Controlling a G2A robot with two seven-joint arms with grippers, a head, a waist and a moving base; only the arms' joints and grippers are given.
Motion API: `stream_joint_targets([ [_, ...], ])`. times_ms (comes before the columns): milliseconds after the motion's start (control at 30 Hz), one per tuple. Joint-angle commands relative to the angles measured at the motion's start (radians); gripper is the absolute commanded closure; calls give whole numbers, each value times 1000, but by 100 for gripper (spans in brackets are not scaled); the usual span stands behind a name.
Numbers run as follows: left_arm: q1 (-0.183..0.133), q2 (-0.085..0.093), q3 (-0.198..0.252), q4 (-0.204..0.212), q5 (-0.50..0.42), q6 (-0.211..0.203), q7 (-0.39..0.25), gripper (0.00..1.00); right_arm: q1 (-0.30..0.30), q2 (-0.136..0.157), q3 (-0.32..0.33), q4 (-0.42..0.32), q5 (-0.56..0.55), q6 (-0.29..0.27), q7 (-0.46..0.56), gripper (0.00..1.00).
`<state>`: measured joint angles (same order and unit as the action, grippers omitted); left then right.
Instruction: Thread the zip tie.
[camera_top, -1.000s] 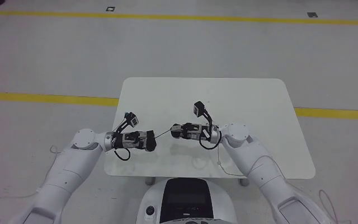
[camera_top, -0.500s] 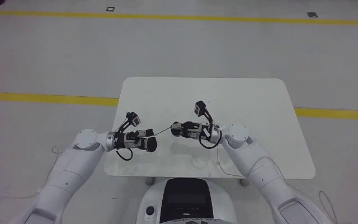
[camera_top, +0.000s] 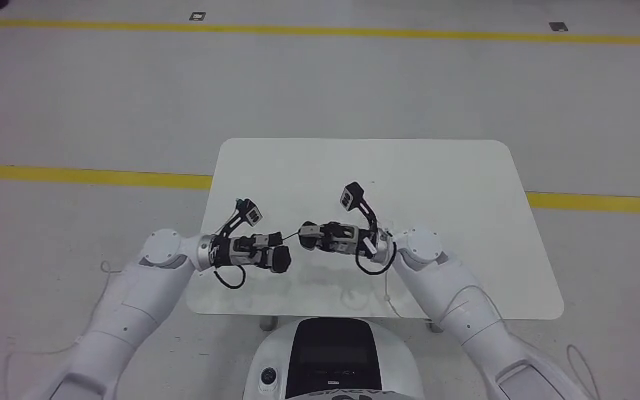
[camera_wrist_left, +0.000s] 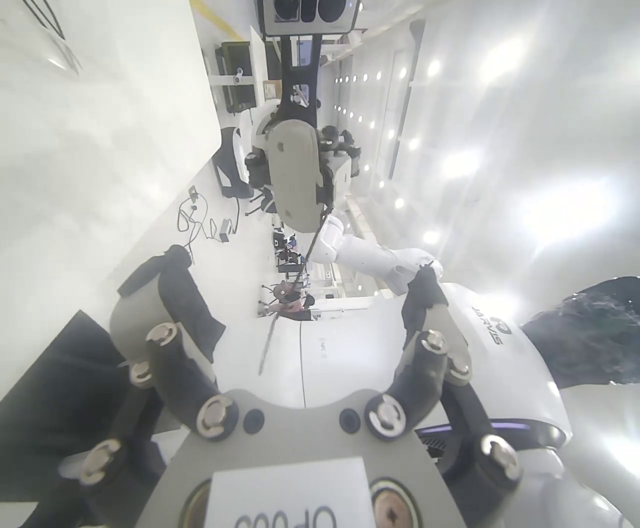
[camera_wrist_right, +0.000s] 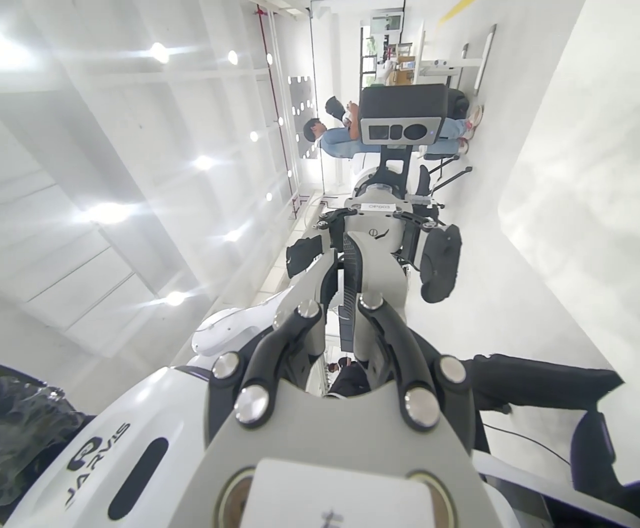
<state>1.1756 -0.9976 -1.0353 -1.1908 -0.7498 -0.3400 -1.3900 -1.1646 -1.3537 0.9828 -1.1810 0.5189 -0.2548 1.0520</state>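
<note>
A thin dark zip tie (camera_top: 291, 238) runs between the two grippers above the white table (camera_top: 450, 190), near its front left. My right gripper (camera_top: 304, 236) is shut on one end of it; in the right wrist view the ribbed strap (camera_wrist_right: 351, 270) sits pinched between the closed fingers of the right gripper (camera_wrist_right: 347, 282). My left gripper (camera_top: 279, 257) faces it, open. In the left wrist view the strap (camera_wrist_left: 292, 285) slants down from the right gripper (camera_wrist_left: 295, 175), and its free tip hangs between the spread fingers of the left gripper (camera_wrist_left: 297, 275), touching neither.
The table top around the grippers is bare white. Its front edge (camera_top: 300, 314) lies close below the arms. A thin cable (camera_top: 392, 290) trails from the right arm over that edge.
The left gripper has shifted right toward the right gripper and its wrist has turned. The right gripper has edged slightly left, so the gap between them is smaller.
</note>
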Motion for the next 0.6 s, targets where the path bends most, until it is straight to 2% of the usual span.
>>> stream_joint_targets([
  [0, 0, -3, -2, -1, 0, 0, 0, 0, 1, 0, -1, 2, 11, -1, 11, 100],
  [200, 0, -9, -2, -12, -1, 0, 0, 0, 5, -1, -9, 9, 37, 4, 34, 100],
  [400, 0, -9, -2, -12, -1, 0, 0, 0, 7, -1, -7, 15, 40, 4, 16, 100],
  [467, 5, -9, 4, -30, 10, 6, 32, 0, 4, -2, -7, 10, 38, 6, 5, 100],
  [567, 10, -8, 3, -42, 15, 9, 41, 0, -10, 1, -6, -15, 30, 7, -18, 100],
])
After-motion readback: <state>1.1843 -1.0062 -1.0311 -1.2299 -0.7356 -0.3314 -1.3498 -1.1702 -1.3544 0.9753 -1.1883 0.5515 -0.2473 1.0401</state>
